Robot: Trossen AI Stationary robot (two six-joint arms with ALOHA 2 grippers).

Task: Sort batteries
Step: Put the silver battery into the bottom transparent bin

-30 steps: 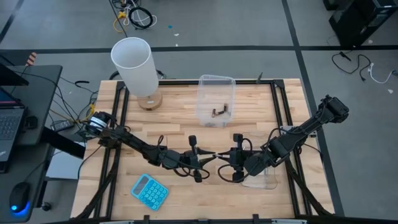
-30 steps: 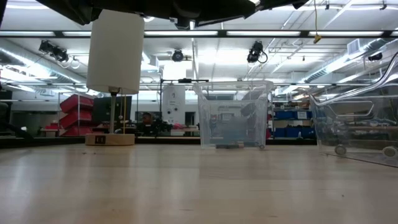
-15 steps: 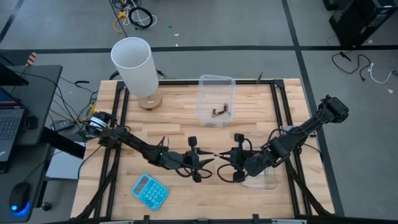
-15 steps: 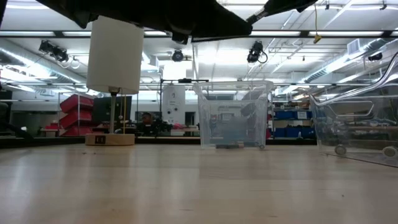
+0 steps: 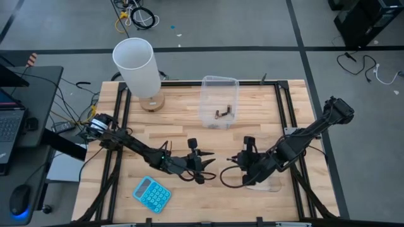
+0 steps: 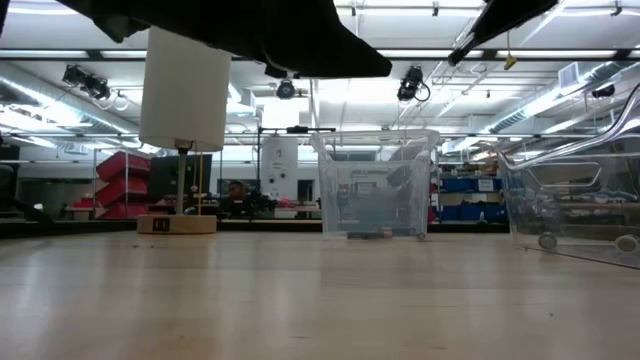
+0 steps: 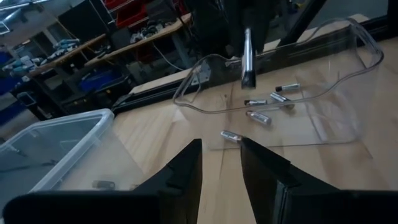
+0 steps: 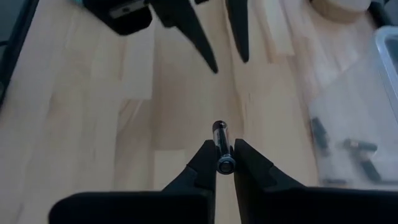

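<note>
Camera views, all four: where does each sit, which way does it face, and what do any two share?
High: above the table, looking straight down; both arms show whole.
Low: at table-top height, level across toward the far tub and lamp; arms only dark shapes at top.
Left wrist: on the left arm, past the left tool toward the tilted tub of batteries.
Right wrist: on the right arm, past the right tool, shut on a battery, toward the left tool.
Shared: each wrist view shows the other arm's tool.
</note>
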